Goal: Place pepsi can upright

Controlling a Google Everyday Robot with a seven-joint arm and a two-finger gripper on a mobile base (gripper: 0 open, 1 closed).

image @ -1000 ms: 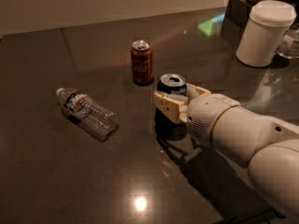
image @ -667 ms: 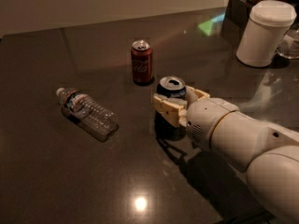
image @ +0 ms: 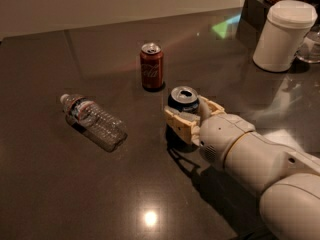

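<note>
Dark glossy tabletop (image: 75,184) bears the pepsi can (image: 183,100), upright near its middle, the gripper (image: 192,116) opening around the can's body. A red cola can (image: 151,66) stands just behind. A clear plastic water bottle (image: 93,121) lies on its side to the left, and a white lidded container (image: 282,36) stands at far right.

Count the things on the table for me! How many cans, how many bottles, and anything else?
Cans: 2, the pepsi can, standing up with the gripper around it, and the red cola can behind it.
Bottles: 1, the water bottle, lying on its side.
Tubs: 1, the white container with a lid.
Total: more than 4, with the clear container and the dark stand at the far right edge
</note>
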